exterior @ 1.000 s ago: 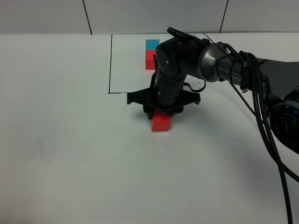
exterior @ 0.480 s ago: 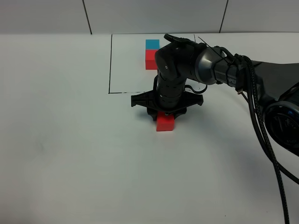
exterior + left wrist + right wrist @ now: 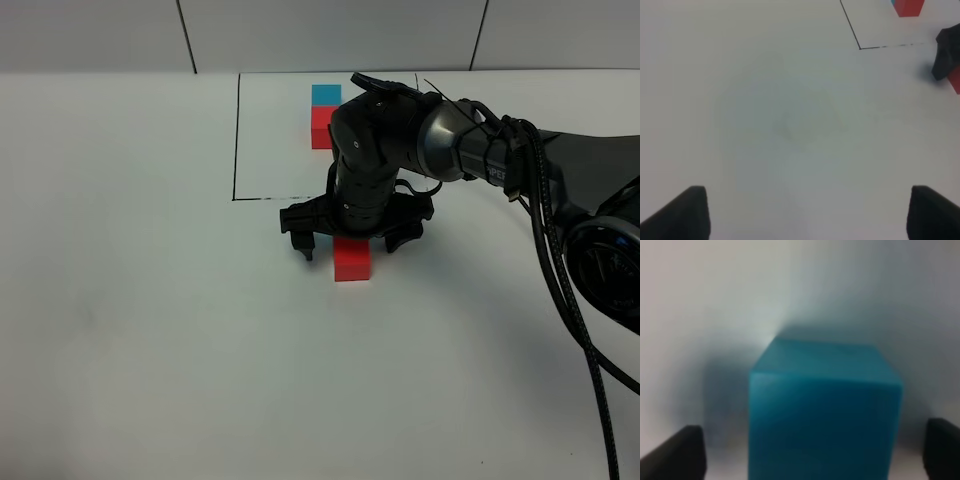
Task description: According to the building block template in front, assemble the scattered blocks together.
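The template, a cyan-blue cube point(image 3: 326, 95) joined to a red cube point(image 3: 321, 128), stands inside a black drawn outline point(image 3: 236, 140) at the back. The loose red cube point(image 3: 353, 262) sits on the table just below my right gripper point(image 3: 350, 241). That gripper is open, with its fingers spread to either side. The loose cyan-blue cube point(image 3: 825, 410) fills the right wrist view between the open fingertips point(image 3: 687, 452); in the exterior view the gripper hides it. My left gripper point(image 3: 810, 220) is open and empty over bare table.
The white table point(image 3: 150, 330) stretches around the blocks. The right arm and its cables point(image 3: 560, 260) cross the right side. In the left wrist view the template's red cube point(image 3: 910, 7), the outline corner point(image 3: 860, 48) and a right finger point(image 3: 945, 57) show far off.
The right gripper and the red cube shifted slightly right. Then the right jaws spread open, with the fingers now hanging apart on both sides.
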{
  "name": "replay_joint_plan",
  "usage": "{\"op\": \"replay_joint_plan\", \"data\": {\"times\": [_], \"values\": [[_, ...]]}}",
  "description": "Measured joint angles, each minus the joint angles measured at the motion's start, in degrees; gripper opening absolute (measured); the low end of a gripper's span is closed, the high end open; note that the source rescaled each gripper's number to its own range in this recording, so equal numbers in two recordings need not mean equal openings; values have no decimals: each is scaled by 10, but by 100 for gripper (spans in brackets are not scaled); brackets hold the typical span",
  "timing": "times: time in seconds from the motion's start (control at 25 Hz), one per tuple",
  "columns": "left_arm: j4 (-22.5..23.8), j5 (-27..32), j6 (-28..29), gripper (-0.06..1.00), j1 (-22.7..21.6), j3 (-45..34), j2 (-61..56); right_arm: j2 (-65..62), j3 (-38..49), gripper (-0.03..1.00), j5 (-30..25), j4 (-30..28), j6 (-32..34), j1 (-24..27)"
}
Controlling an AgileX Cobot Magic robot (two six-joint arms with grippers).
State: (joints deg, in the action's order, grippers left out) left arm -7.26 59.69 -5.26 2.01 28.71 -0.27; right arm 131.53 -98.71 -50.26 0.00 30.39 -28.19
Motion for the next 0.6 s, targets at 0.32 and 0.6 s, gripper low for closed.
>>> {"op": "replay_joint_plan", "data": {"times": [0.32, 0.6], "values": [[0, 0, 0, 86, 0, 0, 0, -23, 0, 100, 14, 0, -11, 1], [0, 0, 0, 86, 0, 0, 0, -69, 9, 100, 12, 42, -69, 38]]}}
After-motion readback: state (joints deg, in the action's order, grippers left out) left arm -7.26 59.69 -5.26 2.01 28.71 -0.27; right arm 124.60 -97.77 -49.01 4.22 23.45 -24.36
